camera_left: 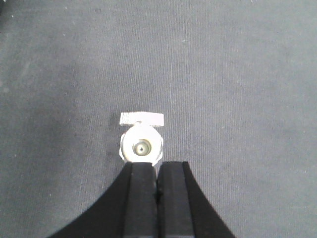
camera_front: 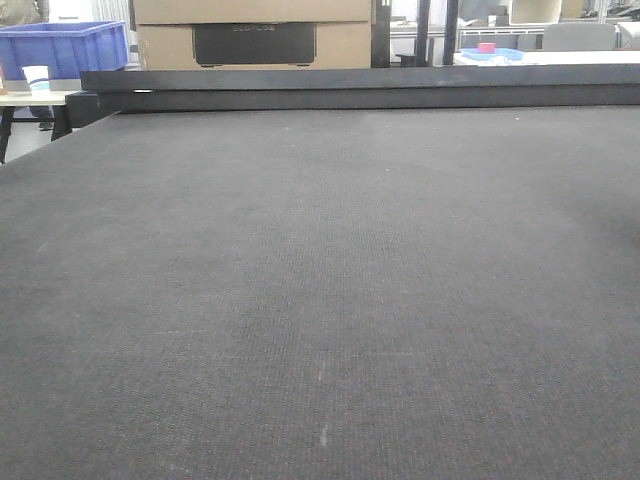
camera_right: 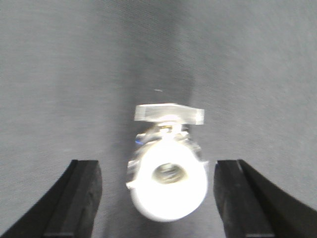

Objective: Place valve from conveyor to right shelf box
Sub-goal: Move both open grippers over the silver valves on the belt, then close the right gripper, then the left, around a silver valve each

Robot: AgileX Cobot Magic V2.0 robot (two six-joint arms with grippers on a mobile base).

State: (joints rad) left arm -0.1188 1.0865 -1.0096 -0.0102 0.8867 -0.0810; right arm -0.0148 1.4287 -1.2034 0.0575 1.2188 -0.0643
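Best to pinch the hard, shiny, maybe slippery valve (camera_right: 167, 186), lying on the belt (camera_right: 74, 74) between the right gripper's (camera_right: 156, 168) spread fingers, around its round body, with the left gripper's (camera_left: 157, 171) fingers pressed together.

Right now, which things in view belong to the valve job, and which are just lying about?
Job: valve; conveyor; right end effector, open either side of the valve.
Lying about: blue crate; cardboard boxes; paper cup, all beyond the conveyor.
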